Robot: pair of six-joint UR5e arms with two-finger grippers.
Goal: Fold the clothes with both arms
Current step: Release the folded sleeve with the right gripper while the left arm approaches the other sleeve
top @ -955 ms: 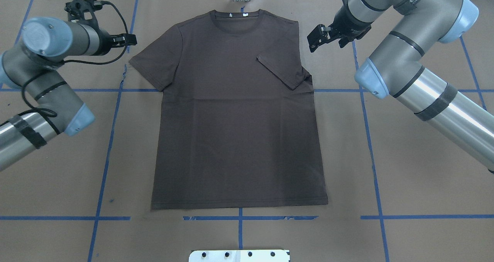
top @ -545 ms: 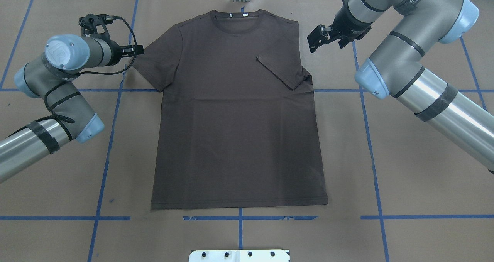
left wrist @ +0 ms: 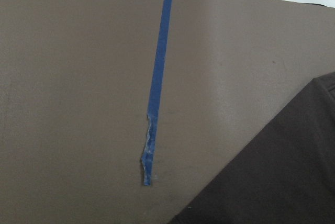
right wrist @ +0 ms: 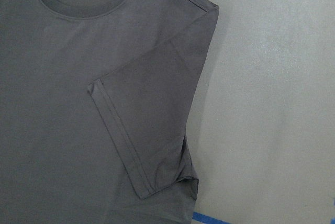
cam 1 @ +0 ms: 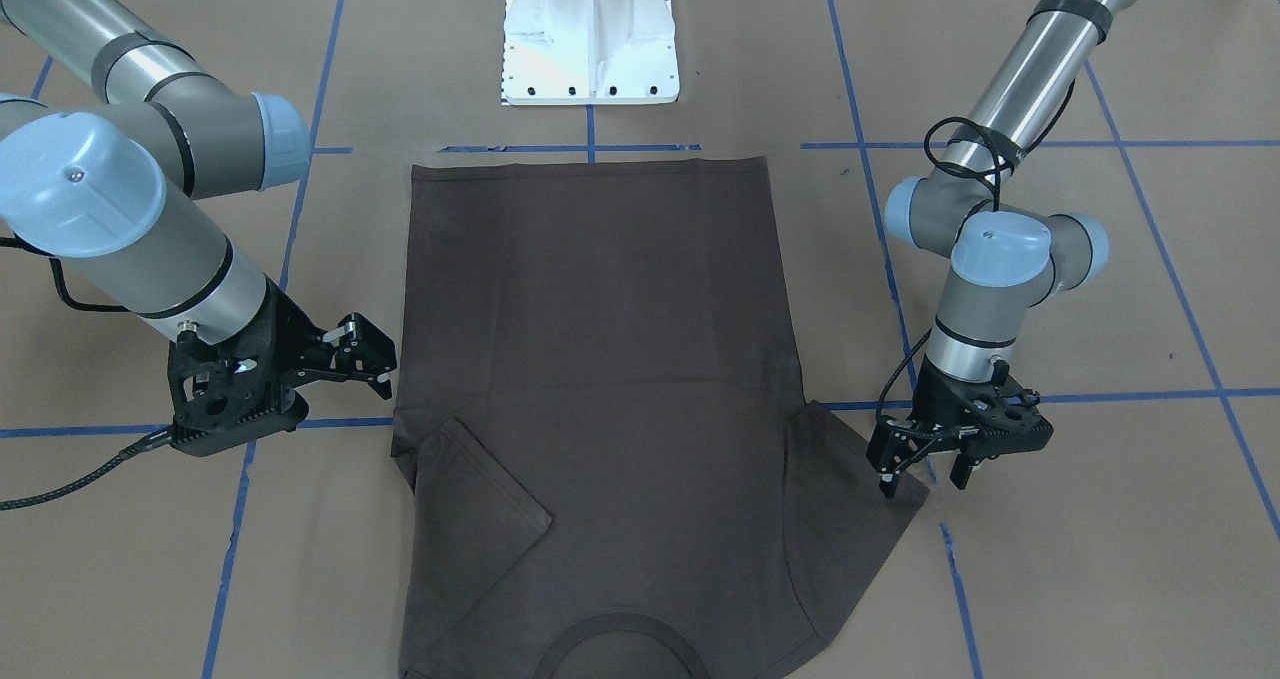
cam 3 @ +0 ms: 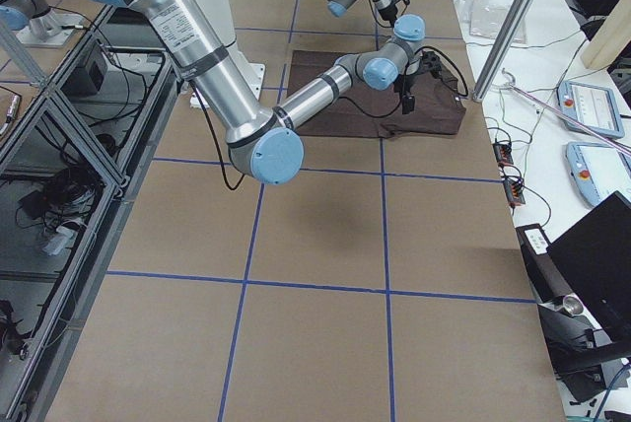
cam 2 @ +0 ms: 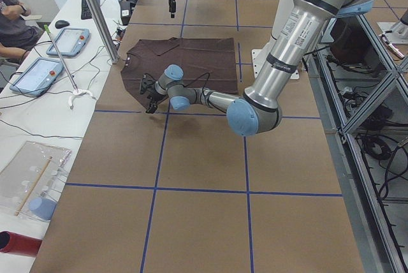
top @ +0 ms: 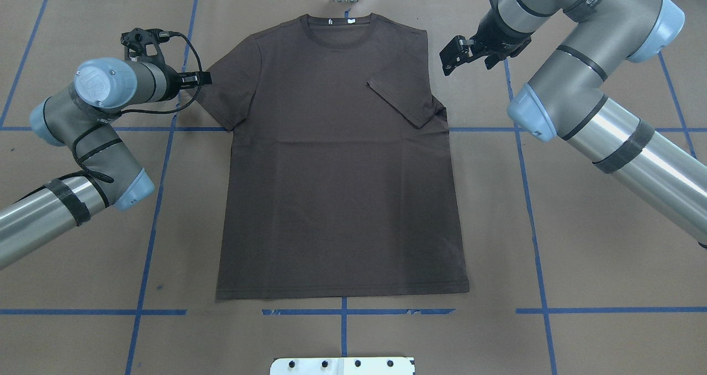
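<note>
your t-shirt [top: 342,187] lies flat on the brown table [top: 580,242], collar away from the robot. its right sleeve [top: 406,96] is folded in over the chest and its left sleeve [top: 226,90] is spread out, so that fold looks like the step in hand. the left gripper [cam 1: 922,481] sits at that sleeve's hem, jaws spread. the right gripper [top: 452,54] hangs just beside the shoulder, spread too, holding nothing. next you need 1 clean pinch on the hem, then a carry inward.
</note>
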